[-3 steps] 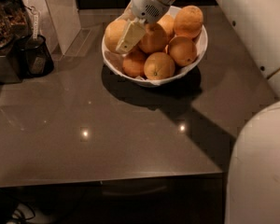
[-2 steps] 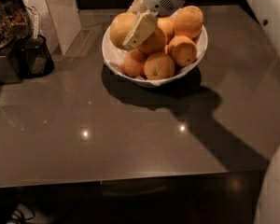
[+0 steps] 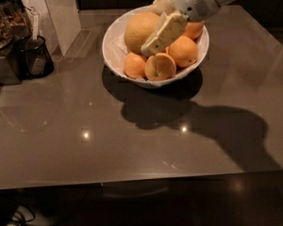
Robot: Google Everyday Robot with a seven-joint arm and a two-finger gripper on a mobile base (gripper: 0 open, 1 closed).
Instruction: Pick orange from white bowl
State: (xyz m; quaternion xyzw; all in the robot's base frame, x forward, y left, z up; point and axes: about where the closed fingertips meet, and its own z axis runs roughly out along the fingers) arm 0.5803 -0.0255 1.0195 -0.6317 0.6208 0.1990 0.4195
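Nearest, the worktop [image 3: 75, 159] ends in a straight front edge, with dark floor and a few cables [image 3: 12, 212] below it at the left. The near half of its glossy grey-brown surface is open room, marked only by two small light reflections and the broad shadow of the arm on the right.

Farther back, about centre, stands the white bowl [image 3: 111, 55], with free surface to its left and right. In it lie four smaller, deep-coloured oranges [image 3: 183, 51] along the near and right side. The front one shows a stem dimple. The orange [image 3: 139, 32], large and paler, is held up above the bowl, left of its centre.

The gripper [image 3: 153, 28] reaches over the bowl from a white arm [image 3: 198, 1] that enters at the far right. Its cream fingers [image 3: 162, 32] are clamped on the orange: one lies flat against its right face, and the other shows behind its top.

At the far left stands a black mesh holder [image 3: 35, 55] with a white tag whose marks are too small to read. Beside it is a metal appliance [image 3: 2, 67], and behind it a pale upright panel [image 3: 56, 13].
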